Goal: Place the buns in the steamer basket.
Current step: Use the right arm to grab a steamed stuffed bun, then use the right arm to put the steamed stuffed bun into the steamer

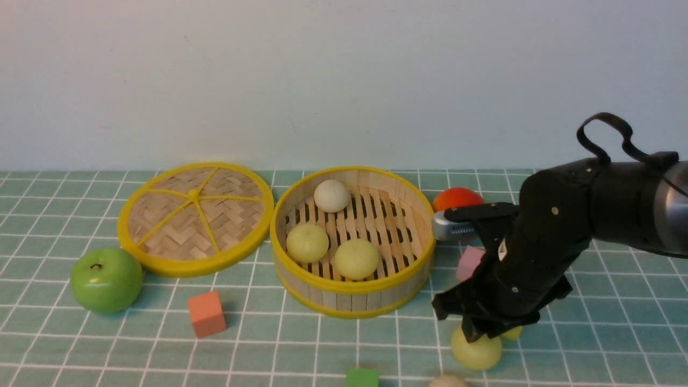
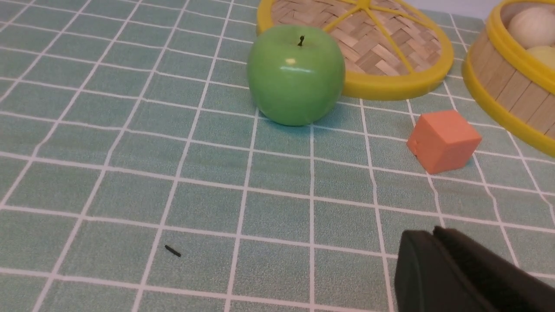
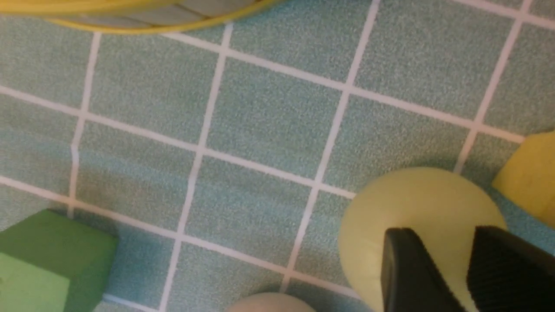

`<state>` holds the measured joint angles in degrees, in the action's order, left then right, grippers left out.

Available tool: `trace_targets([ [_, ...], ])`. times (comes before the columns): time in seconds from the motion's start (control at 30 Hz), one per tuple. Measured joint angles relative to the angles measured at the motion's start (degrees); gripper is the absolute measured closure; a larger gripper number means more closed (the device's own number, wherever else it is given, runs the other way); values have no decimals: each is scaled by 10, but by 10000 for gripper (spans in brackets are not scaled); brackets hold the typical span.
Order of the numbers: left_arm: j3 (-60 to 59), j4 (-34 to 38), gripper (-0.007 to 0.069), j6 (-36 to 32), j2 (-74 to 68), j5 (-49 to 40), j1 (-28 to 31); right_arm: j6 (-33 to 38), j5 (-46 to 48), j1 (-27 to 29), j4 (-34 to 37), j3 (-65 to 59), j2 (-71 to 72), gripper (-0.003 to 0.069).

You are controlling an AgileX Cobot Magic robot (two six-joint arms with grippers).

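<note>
at the bottom edge of the front view an off-white bun (image 1: 449, 381) is cut off so that only its crown shows, and a green cube (image 1: 362, 378) beside it is cropped too. just behind them a yellow-green bun (image 1: 475, 352) sits on the tiled surface (image 1: 618, 333), its top hidden by the right pincer (image 3: 467, 242) standing directly over it. in the wrist view the two dark fingers are parted by a slim gap and the bun lies beyond their tips, not between them; whether they touch it i cannot tell. a yellow block (image 3: 531, 177) just beside that bun is mostly out of frame. the right arm (image 1: 591, 215) reaches in from the right and bends steeply down, covering part of a pink block (image 1: 469, 262). the steamer basket (image 1: 352, 288) stands near, to the pincer's left, holding a white bun (image 1: 331, 195) at the back and two greenish buns (image 1: 307, 243) (image 1: 356, 258) in front. the left pincer (image 2: 427, 242), only partly in frame, is closed on nothing.
</note>
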<state>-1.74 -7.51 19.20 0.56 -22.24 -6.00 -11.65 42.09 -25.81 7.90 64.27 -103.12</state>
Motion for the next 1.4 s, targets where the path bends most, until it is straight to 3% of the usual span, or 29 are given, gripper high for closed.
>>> trace_targets([
  [0.2, 0, 0, 580, 0, 0, 0, 0, 17, 3, 0, 1, 1, -17, 439],
  [0.27, 0, 0, 575, 0, 0, 0, 0, 22, 5, 0, 2, 2, -17, 474],
  [0.4, 0, 0, 570, 0, 0, 0, 0, 29, 17, 0, 5, 4, -17, 623],
  [0.47, 0, 0, 568, 0, 0, 0, 0, 32, 35, 0, 8, 12, -17, 651],
  [0.77, 0, 0, 564, 0, 0, 0, 0, 58, 112, 0, 20, 127, 10, 653],
  [1.0, 0, 0, 558, 0, 0, 0, 0, 70, 10, 0, 20, 231, -15, 653],
  [1.4, 0, 0, 545, 0, 0, 0, 0, 75, -69, 0, 23, 238, -132, 651],
])
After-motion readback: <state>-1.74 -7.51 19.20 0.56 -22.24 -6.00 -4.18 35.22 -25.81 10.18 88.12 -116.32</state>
